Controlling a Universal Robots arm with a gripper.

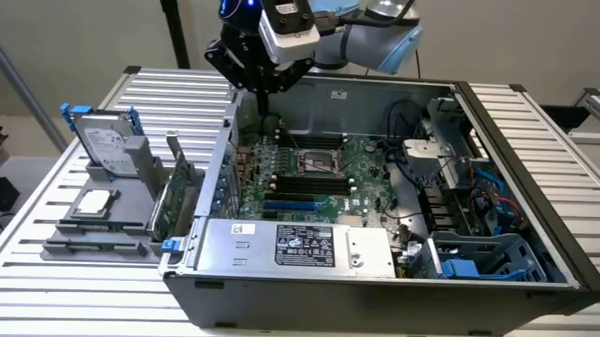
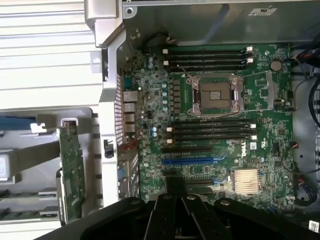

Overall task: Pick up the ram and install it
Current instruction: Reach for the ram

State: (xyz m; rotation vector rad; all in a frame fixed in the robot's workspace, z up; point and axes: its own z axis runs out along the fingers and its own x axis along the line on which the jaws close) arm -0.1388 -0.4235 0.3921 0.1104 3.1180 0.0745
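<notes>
Across a pale, slatted metal tabletop [image 1: 38, 288], with a plain light wall [image 1: 75, 35] and one black pole [image 1: 173, 31] behind it, sits one open computer case [image 1: 375, 298]. It fills the middle of the tabletop and reaches toward the edge on the exterior view's right. Along the edge on the exterior view's left stands one grey holder [image 1: 94, 247]. It carries one hard drive [image 1: 103, 144] with blue rails, upright at its far end. It also carries one green card [image 1: 174, 196] on edge just beside the case wall, and one square chip [image 1: 94, 202] lying flat.

Inside the case lie one green board [image 2: 150, 150], one silver power box [image 1: 291, 244] along the near wall, and one square socket [image 2: 215, 95]. Two banks of long black slots [image 2: 210, 134] flank the socket, one on each side, with one blue slot [image 2: 192, 161] beyond.

One arm [image 1: 375, 38] hangs the gripper [image 1: 265, 107] over the case's far corner on the exterior view's left, above the board. It is closed and has hold of nothing. The ram is too hard to make out, so I cannot tell where it is.
</notes>
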